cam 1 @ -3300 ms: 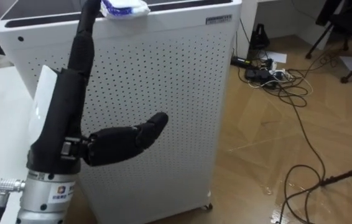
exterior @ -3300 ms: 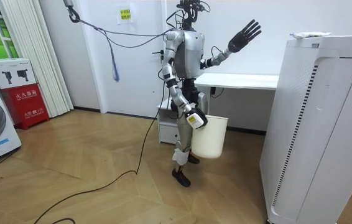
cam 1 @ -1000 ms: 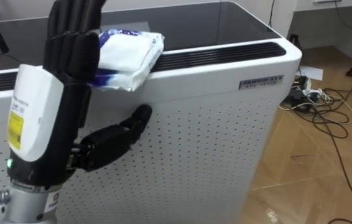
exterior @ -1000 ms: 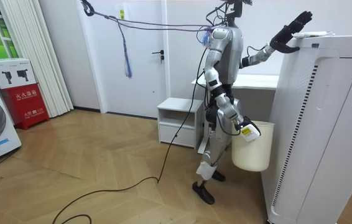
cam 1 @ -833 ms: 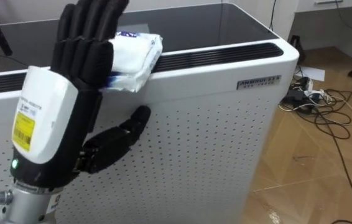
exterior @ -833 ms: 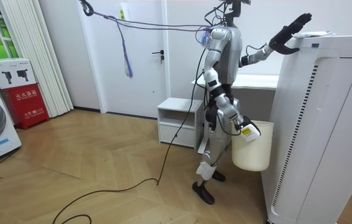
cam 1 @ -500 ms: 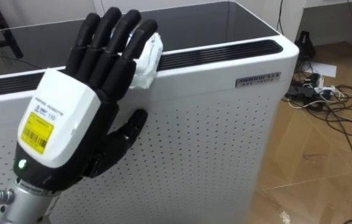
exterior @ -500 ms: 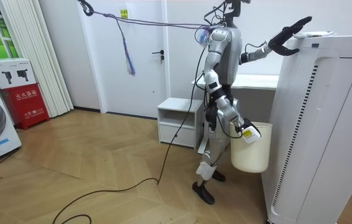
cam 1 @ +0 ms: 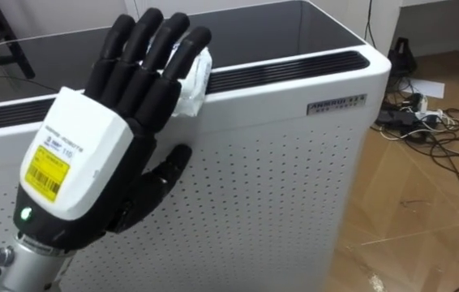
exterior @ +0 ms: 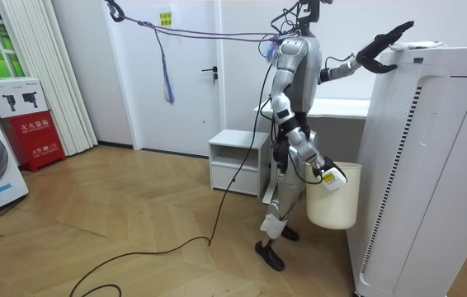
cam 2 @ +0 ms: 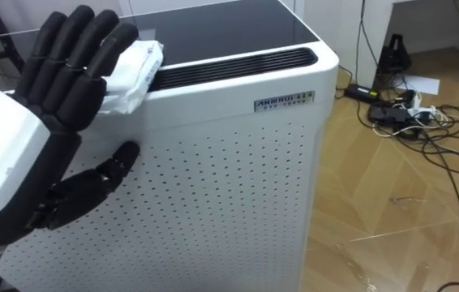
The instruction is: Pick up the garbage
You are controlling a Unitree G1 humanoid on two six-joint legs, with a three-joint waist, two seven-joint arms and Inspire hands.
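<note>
**A:** What could go wrong from here?

**B:** My left hand (cam 1: 75,170) lies with straight, slightly spread fingers (cam 1: 150,57) over the crumpled white plastic wrapper (cam 1: 195,77); nothing is curled round it. I judge a clumsy closing could shove it back across the glossy dark top of the tall white perforated cabinet (cam 1: 278,162), out of reach. It could also tip it over the front edge to the floor. My thumb sits low before the perforated front, well off the wrapper, so a pinch needs it brought up.

**A:** And the wrapper itself?

**B:** Soft, puffy and creased, at the cabinet's front edge by the vent slot, mostly hidden under my fingers. The round white plastic bucket (exterior: 332,198) hangs at my right hand (exterior: 324,171).
</note>
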